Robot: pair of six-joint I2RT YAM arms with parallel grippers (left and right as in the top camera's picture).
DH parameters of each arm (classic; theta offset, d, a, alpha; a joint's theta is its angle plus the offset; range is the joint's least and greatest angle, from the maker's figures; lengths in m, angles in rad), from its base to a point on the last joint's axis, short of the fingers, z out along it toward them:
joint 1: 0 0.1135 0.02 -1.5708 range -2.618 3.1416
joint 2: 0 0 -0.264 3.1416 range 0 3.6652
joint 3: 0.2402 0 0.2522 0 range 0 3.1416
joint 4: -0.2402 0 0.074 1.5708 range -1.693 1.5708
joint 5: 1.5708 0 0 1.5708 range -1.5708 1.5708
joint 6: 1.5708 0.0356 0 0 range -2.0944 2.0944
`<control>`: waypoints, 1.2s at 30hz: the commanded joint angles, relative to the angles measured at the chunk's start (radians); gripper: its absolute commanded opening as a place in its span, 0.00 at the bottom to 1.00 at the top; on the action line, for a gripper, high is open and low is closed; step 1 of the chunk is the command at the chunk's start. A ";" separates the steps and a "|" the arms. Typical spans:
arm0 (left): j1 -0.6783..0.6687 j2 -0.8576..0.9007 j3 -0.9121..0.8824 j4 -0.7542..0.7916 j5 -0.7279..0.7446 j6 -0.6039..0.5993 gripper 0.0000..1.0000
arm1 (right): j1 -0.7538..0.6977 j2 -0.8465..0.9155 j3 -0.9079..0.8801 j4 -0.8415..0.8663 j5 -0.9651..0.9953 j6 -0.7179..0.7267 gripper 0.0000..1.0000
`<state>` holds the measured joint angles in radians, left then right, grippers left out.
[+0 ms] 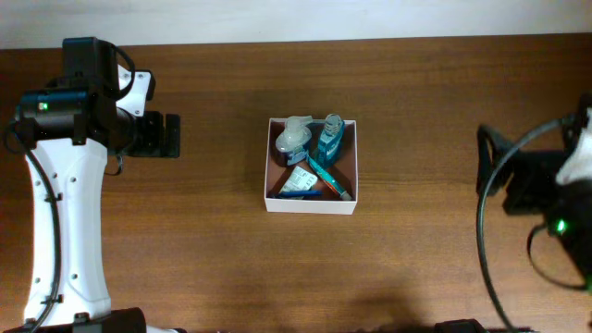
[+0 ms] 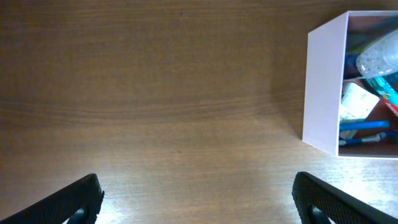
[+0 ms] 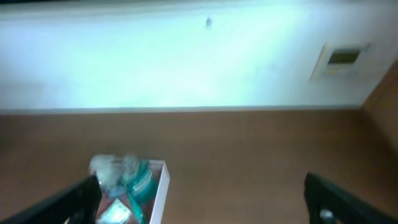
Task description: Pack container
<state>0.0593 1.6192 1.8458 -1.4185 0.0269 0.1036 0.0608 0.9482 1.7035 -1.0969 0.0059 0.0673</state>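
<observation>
The container (image 1: 311, 206) is a square white-walled box with a pinkish-brown inside, at the table's middle. It holds a clear bottle (image 1: 294, 139), a teal bottle (image 1: 328, 140), a teal tube (image 1: 326, 176) and a white packet (image 1: 298, 181). My left gripper (image 1: 170, 135) is open and empty, well left of the box; in the left wrist view (image 2: 198, 199) the container's white wall (image 2: 323, 87) is at the right. My right gripper (image 3: 202, 199) is open and empty, far right of the box; the container (image 3: 163, 186) shows blurred at lower left.
The brown wooden table (image 1: 435, 111) surrounds the box. The right arm's black cable (image 1: 483, 213) loops over the table's right side. A pale wall (image 3: 186, 56) rises behind the table's far edge.
</observation>
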 commanded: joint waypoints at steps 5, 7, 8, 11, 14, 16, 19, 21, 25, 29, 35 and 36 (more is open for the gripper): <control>0.002 -0.023 0.014 0.000 0.003 -0.013 1.00 | -0.067 -0.394 -0.634 0.240 -0.054 -0.006 0.99; 0.002 -0.023 0.014 0.000 0.003 -0.013 1.00 | -0.080 -0.487 -0.776 0.275 -0.065 -0.006 0.99; 0.002 -0.023 0.014 0.000 0.003 -0.013 1.00 | -0.084 -0.525 -0.834 0.285 -0.066 -0.006 0.99; 0.002 -0.023 0.014 0.000 0.003 -0.013 1.00 | -0.096 -0.642 -1.015 0.304 -0.105 -0.006 0.99; 0.002 -0.023 0.014 0.000 0.003 -0.013 1.00 | -0.108 -0.741 -1.177 0.344 -0.161 -0.006 0.99; 0.002 -0.023 0.014 0.000 0.003 -0.013 1.00 | -0.109 -0.795 -1.269 0.381 -0.165 -0.006 0.99; 0.002 -0.023 0.014 0.000 0.003 -0.013 1.00 | -0.109 -0.866 -1.382 0.433 -0.165 -0.006 0.99; 0.002 -0.023 0.014 0.000 0.003 -0.013 1.00 | -0.109 -0.900 -1.436 0.451 -0.165 -0.006 0.99; 0.002 -0.023 0.014 0.000 0.003 -0.013 1.00 | -0.108 -0.936 -1.519 0.452 -0.166 -0.006 0.99; 0.002 -0.023 0.014 0.000 0.003 -0.013 1.00 | -0.108 -0.945 -1.542 0.459 -0.174 -0.006 0.99; 0.002 -0.023 0.014 0.000 0.003 -0.013 1.00 | -0.107 -0.945 -1.542 0.464 -0.179 -0.006 0.99; 0.002 -0.023 0.014 0.000 0.003 -0.013 1.00 | -0.107 -0.945 -1.542 0.465 -0.179 -0.006 0.99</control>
<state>0.0593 1.6192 1.8458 -1.4178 0.0265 0.1032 -0.0387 0.0154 0.1661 -0.6411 -0.1566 0.0669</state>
